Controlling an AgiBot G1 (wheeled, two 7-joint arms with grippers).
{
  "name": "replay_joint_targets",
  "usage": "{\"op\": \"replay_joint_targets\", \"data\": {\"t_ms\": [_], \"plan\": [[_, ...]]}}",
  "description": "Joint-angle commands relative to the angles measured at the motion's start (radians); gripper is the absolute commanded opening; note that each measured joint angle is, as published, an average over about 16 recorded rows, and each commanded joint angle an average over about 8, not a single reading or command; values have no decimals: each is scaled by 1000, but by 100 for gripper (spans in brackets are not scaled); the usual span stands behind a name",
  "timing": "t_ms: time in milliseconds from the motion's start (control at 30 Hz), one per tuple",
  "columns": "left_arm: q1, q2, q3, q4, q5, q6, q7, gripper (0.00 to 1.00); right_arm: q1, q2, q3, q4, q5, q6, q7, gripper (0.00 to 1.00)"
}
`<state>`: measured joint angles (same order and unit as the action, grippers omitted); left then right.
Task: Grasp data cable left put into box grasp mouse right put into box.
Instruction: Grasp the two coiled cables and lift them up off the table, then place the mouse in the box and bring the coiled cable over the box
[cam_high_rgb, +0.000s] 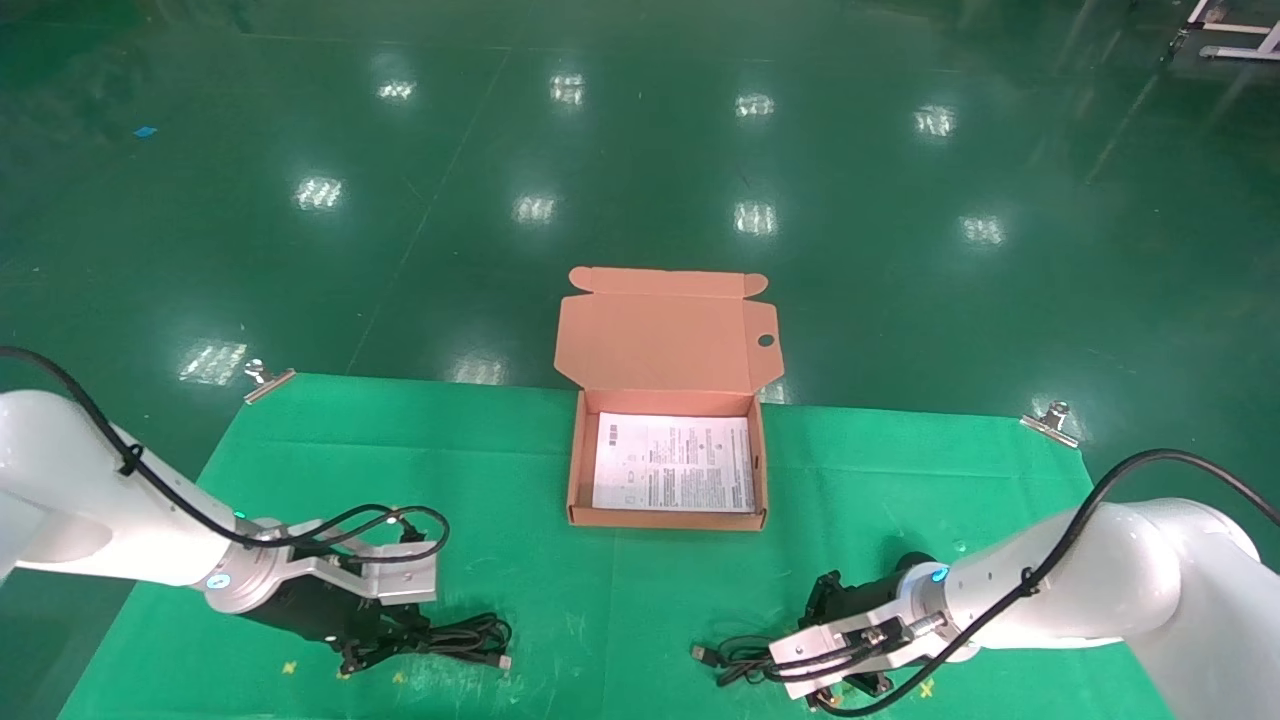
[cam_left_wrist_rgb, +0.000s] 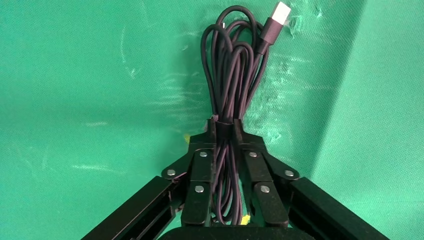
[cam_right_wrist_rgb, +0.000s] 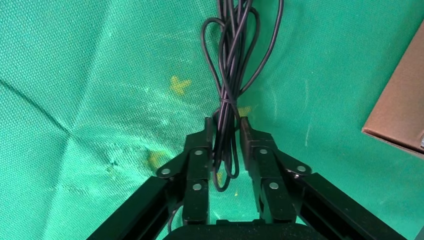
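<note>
The data cable (cam_high_rgb: 465, 635), a thick black tied bundle with a silver USB plug, lies on the green cloth at the front left. My left gripper (cam_high_rgb: 385, 645) is shut on it at its tie; the left wrist view shows the fingertips (cam_left_wrist_rgb: 215, 135) pinching the data cable (cam_left_wrist_rgb: 232, 75). My right gripper (cam_high_rgb: 812, 697) is low at the front right, shut on the thin black cord (cam_high_rgb: 730, 665); in the right wrist view its fingertips (cam_right_wrist_rgb: 207, 132) clasp the cord bundle (cam_right_wrist_rgb: 227, 90). The mouse itself is hidden. The open box (cam_high_rgb: 665, 518) holds a white sheet (cam_high_rgb: 675, 465).
The box's lid (cam_high_rgb: 665, 340) stands open behind it, toward the far table edge. A corner of the box (cam_right_wrist_rgb: 400, 115) shows in the right wrist view. Metal clips (cam_high_rgb: 268, 380) (cam_high_rgb: 1052, 420) hold the green cloth (cam_high_rgb: 600, 600) at its far corners.
</note>
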<state>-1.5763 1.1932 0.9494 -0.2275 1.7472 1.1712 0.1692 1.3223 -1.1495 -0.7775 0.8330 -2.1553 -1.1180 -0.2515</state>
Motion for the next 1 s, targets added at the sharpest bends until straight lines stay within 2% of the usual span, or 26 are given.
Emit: {"op": "replay_joint_targets", "data": {"t_ms": [33, 567, 1000], "plan": [[0, 0, 0, 0, 0, 0, 0, 0, 0, 0, 0, 0, 0, 0, 0, 0], [-2, -11, 1, -11, 3, 4, 9, 0, 4, 8, 1, 6, 0, -7, 3, 0], [-70, -86, 14, -124, 37, 21, -12, 0, 94, 131, 87, 95, 37, -34, 132, 0]]}}
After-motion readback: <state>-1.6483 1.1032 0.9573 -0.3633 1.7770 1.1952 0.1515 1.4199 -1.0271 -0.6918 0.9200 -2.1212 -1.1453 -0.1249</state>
